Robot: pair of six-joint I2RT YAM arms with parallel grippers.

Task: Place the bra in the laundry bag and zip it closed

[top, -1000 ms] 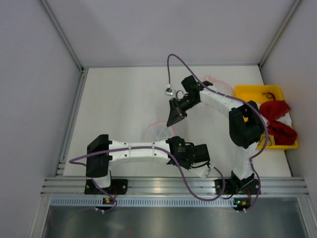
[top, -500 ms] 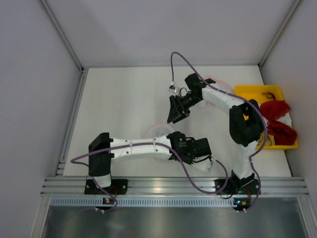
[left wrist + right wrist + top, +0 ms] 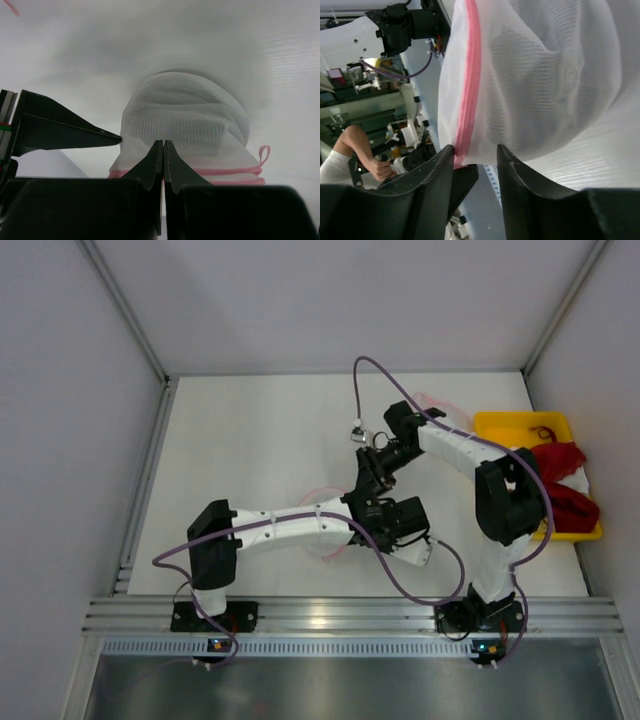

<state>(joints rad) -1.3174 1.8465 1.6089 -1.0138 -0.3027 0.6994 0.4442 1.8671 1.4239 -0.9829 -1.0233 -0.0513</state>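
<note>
The laundry bag (image 3: 322, 498) is a white mesh pouch with pink zip trim, mostly hidden under my left arm in the top view. In the left wrist view the bag (image 3: 185, 120) bulges up in front of my left gripper (image 3: 163, 145), which is shut on its pink rim. One right finger (image 3: 65, 132) touches the bag's left side. My right gripper (image 3: 475, 152) is open with the bag's edge (image 3: 540, 75) and pink zip between its fingers. From above, the left gripper (image 3: 368, 504) and right gripper (image 3: 366, 483) meet at the bag. A dim grey patch shows through the mesh; the black bra is not clearly visible.
A yellow tray (image 3: 500, 423) at the right edge holds red garments (image 3: 555, 460). Another pink-trimmed mesh pouch (image 3: 438, 405) lies behind the right arm. Grey walls close in the left, back and right sides of the white table.
My left gripper has moved only slightly, staying near the bag's right side at about the same height. My right gripper has moved right and down to meet it at the bag.
</note>
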